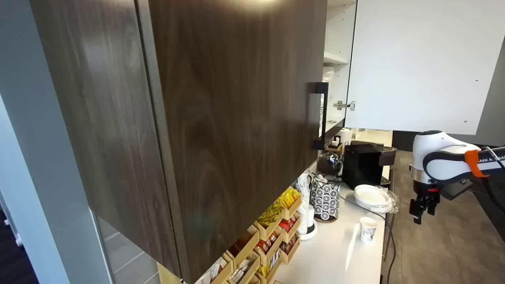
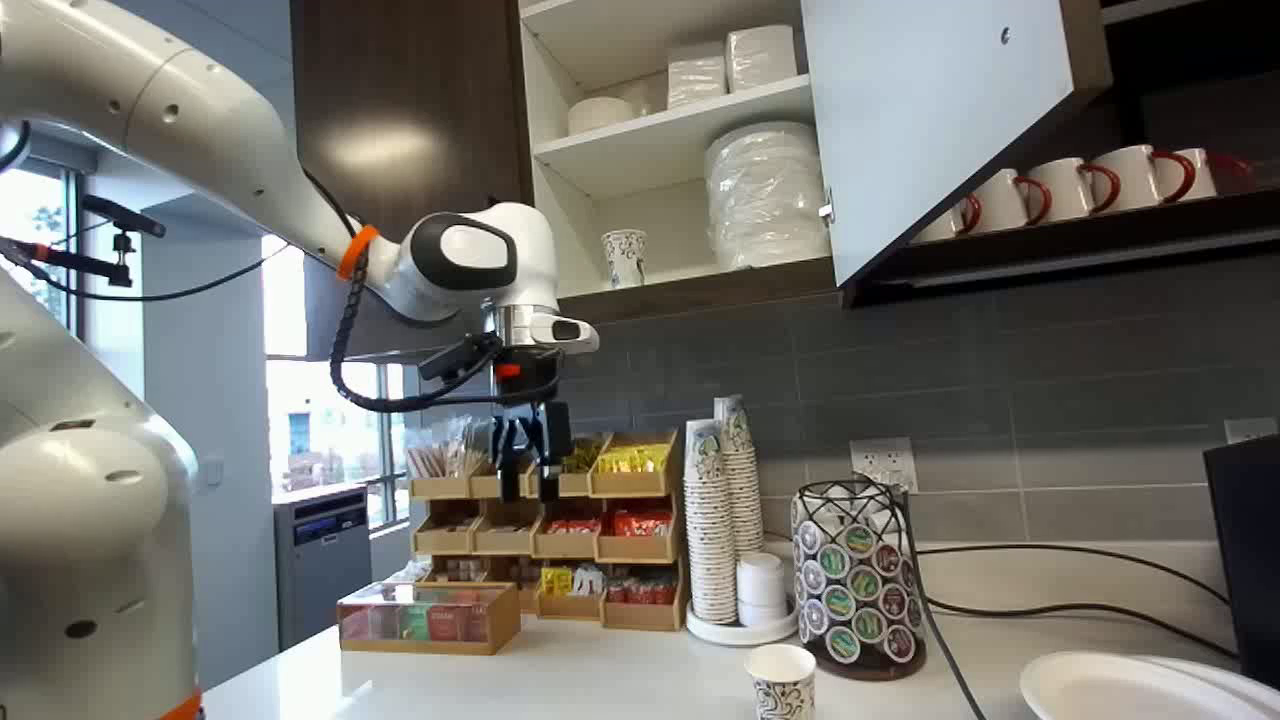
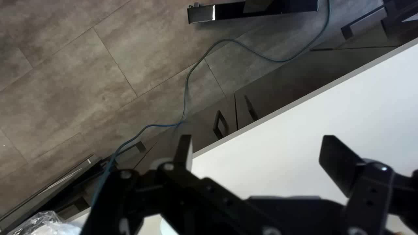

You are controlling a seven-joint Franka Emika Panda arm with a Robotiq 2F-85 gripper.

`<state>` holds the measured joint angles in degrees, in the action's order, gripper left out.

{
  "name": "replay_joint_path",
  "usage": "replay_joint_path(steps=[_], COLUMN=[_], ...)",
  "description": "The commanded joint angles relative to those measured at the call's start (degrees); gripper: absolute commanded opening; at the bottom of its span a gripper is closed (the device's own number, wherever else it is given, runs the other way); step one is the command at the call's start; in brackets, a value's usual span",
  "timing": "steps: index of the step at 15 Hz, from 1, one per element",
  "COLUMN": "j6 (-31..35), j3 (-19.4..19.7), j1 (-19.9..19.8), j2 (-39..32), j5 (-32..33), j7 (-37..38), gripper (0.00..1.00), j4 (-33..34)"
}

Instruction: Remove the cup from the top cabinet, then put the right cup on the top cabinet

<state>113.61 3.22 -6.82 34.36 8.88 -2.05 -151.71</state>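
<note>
The cup (image 2: 625,262), white with a printed pattern, stands upright at the front left of the lowest shelf in the top cabinet (image 2: 680,125), whose door is swung wide. Another white printed cup, the right cup (image 2: 783,694), is upright on the counter; it also shows in an exterior view as the right cup (image 1: 367,232). My gripper (image 2: 528,487) points down, below and to the left of the shelf cup, touching neither cup. In the wrist view the gripper (image 3: 258,153) is open, with only bare counter seen between its fingers. A pale round edge at the bottom there is mostly hidden.
Plastic-wrapped plates (image 2: 765,195) share the shelf. The open door (image 2: 920,120) juts outward at the right. Behind the counter cup are a pod canister (image 2: 858,580), tall cup stacks (image 2: 712,530) and a snack rack (image 2: 635,545). Plates (image 1: 373,197) lie near the counter's edge.
</note>
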Motion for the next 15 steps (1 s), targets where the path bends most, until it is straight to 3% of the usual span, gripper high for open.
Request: replay_joint_path(steps=[1,9,15], j6=[-0.14,-0.11,-2.07], j3=[0.32,0.49,0.57], j1=[0.37,0.88,5.27], j2=[-0.01,-0.02,3.25], j5=[0.17,-0.64,-4.93], j7=[0.18,-0.28,-3.89], gripper=[1.00,1.00,1.00], j4=[0.08,0.70,9.11])
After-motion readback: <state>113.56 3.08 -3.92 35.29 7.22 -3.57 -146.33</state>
